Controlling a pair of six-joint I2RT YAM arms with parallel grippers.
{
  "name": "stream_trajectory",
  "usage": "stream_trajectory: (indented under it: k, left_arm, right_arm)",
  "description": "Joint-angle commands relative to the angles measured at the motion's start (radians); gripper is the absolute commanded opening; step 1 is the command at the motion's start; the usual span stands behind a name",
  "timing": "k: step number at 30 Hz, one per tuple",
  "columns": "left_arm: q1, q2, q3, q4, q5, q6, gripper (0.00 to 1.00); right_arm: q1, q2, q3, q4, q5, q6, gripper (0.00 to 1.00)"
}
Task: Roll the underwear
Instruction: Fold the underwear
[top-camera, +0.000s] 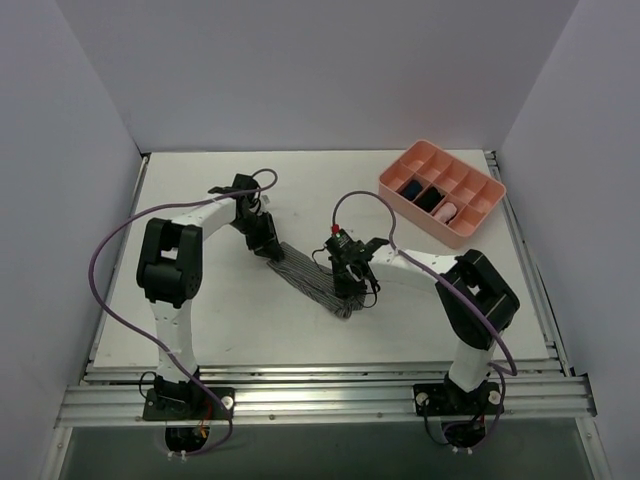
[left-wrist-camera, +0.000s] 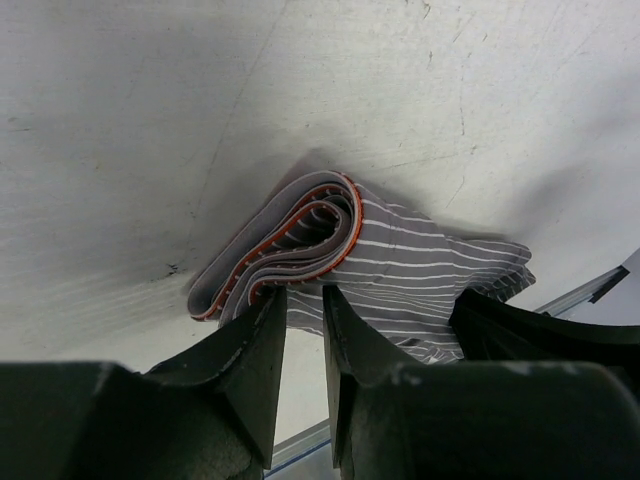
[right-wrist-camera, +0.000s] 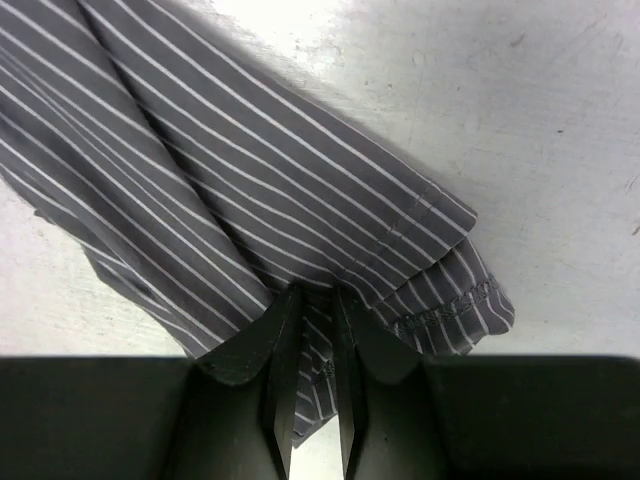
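Observation:
The underwear (top-camera: 310, 275) is a grey, finely striped cloth folded into a narrow strip that runs diagonally across the middle of the table. My left gripper (top-camera: 268, 248) pinches its far-left end. In the left wrist view the jaws (left-wrist-camera: 305, 292) are nearly closed on the layered waistband with orange trim (left-wrist-camera: 320, 225). My right gripper (top-camera: 350, 288) holds the near-right end. In the right wrist view the striped cloth (right-wrist-camera: 250, 150) runs into the narrow gap between the fingers of that gripper (right-wrist-camera: 318, 292), with the hemmed leg edge (right-wrist-camera: 450, 310) beside them.
A pink divided tray (top-camera: 419, 213) stands at the back right, holding a dark bundle (top-camera: 410, 187), a blue one (top-camera: 430, 197) and a pink one (top-camera: 447, 211). White walls enclose the table on three sides. Purple cables loop over both arms.

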Motion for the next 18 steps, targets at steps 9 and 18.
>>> stream_trajectory:
  k: [9,18]
  left_arm:
    - [0.042,-0.027,0.011,-0.077,-0.077,0.18,0.32]
    - [0.047,-0.134,0.045,-0.151,0.125,0.182,0.41]
  right_arm:
    - [-0.03,0.0,-0.077,-0.062,0.092,0.034,0.14]
    - [-0.02,-0.058,0.137,-0.125,0.027,-0.031,0.15]
